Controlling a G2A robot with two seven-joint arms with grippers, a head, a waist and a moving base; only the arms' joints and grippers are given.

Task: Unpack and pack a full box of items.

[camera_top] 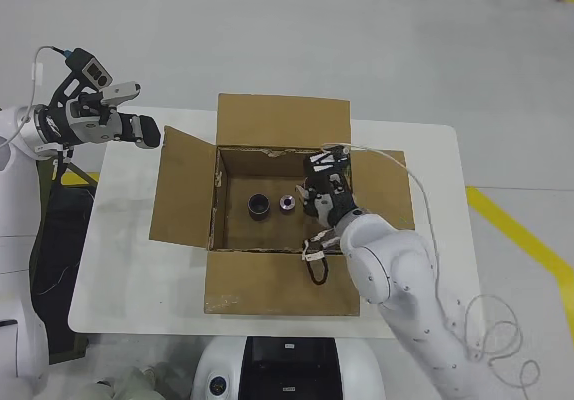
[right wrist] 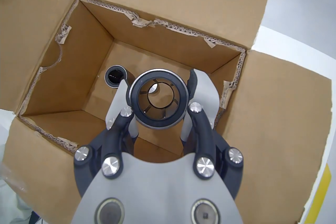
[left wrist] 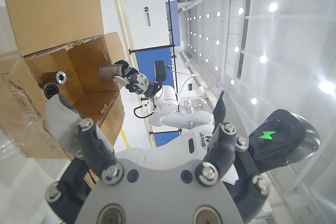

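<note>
An open cardboard box stands mid-table with its four flaps spread out. On its floor lie two dark cylinders with metal ends. My right gripper hangs over the right side of the box's opening, shut on a third dark hollow cylinder. From the left wrist view this cylinder sits level with the box's rim, in the right gripper. My left gripper is open and holds nothing, off the table's far left corner, apart from the box.
The white table has bare room left of the box and a narrower strip to its right. A black cable loop from the right arm hangs over the box's near flap. Yellow floor tape runs at the right.
</note>
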